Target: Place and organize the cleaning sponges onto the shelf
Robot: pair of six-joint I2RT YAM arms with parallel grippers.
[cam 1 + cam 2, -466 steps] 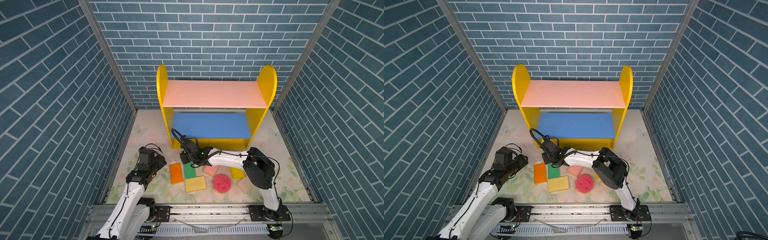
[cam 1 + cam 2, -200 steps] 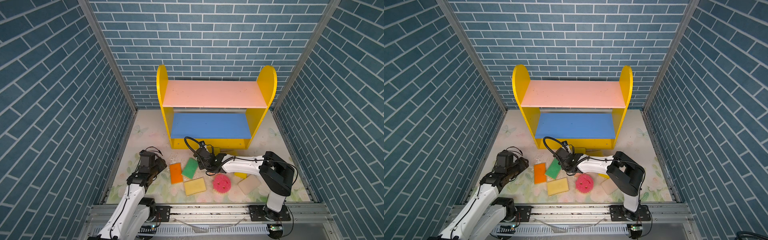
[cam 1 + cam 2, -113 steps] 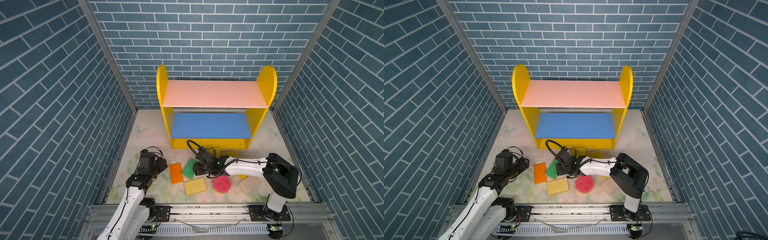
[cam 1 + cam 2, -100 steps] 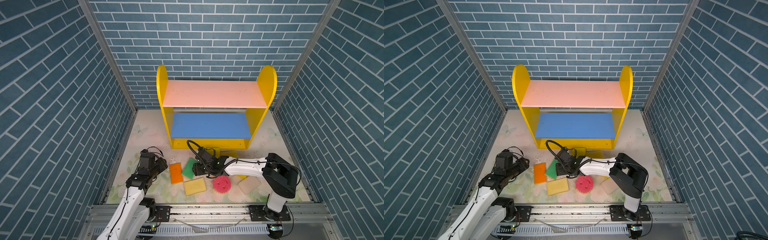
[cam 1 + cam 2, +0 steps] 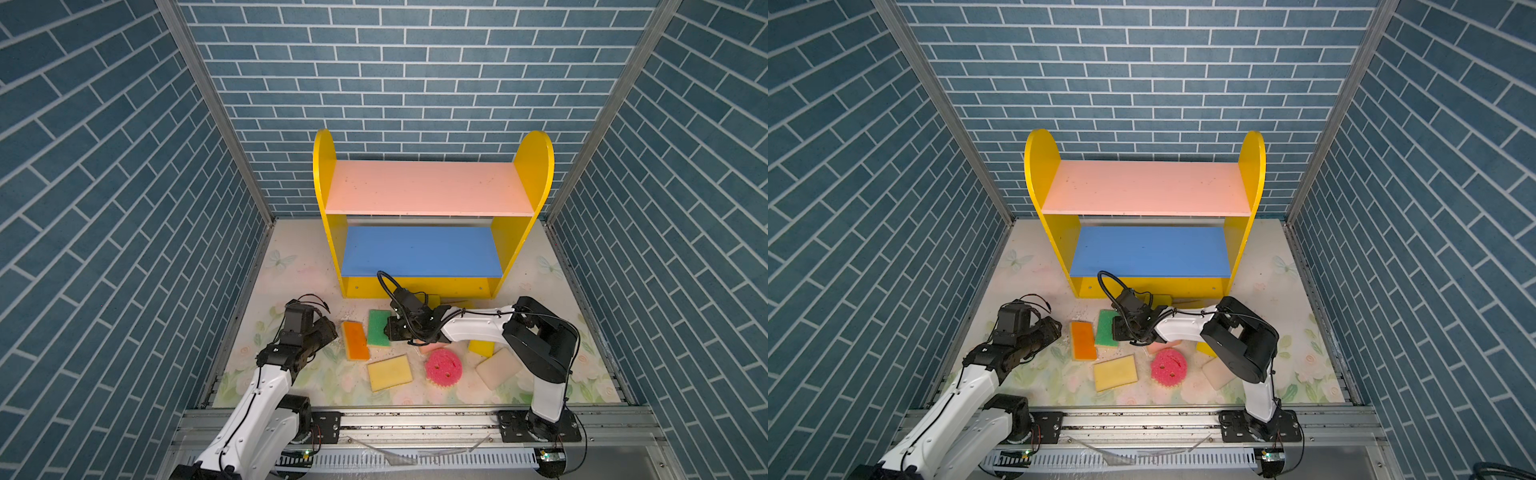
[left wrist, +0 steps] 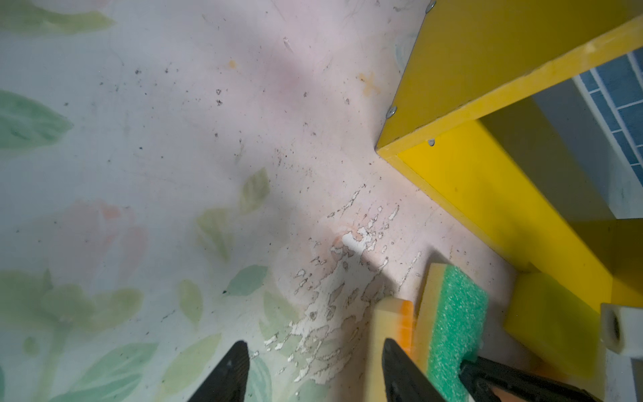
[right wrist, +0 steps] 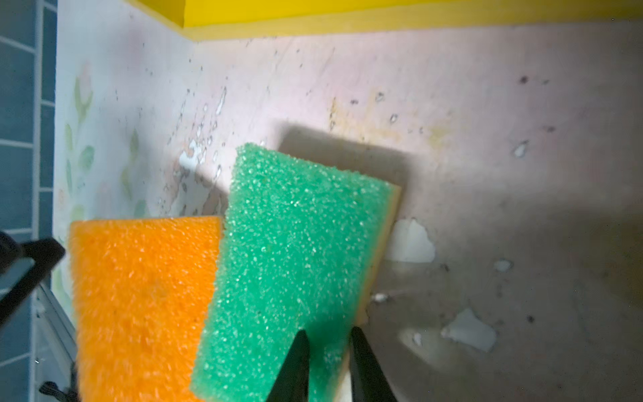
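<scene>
1. Farthest out in front of the shelf (image 5: 534, 166), we see three sponges lying flat and apart. The rectangular yellow sponge (image 5: 389, 372) has a fine-pored face. The round pink sponge (image 5: 443, 367) has a scalloped rim and small holes. The cream sponge (image 5: 498, 368) is smooth with rounded corners.
2. Nearer the shelf, the orange sponge (image 7: 139, 296) shows a coarse, fuzzy scouring face on pale foam. It lies just beside the green sponge (image 7: 295, 243).
3. The green sponge is grainy and glittering on top, with a yellow foam layer beneath. The right gripper (image 7: 328, 334) has its thin black fingers drawn close together, pinching one long edge of it. The end toward the shelf casts a broad shadow.
4. Off the shelf's front corner, the left gripper (image 6: 313, 344) holds its tapered black fingers apart over the floor mat (image 6: 139, 174). Mat and the pale foam edge of the orange sponge show between them.
5. The mat is a matte floral print, flaked white before the shelf.
6. The shelf has glossy yellow round-topped side panels, a flat pink board (image 5: 428, 193) and a blue board (image 5: 419, 251).
</scene>
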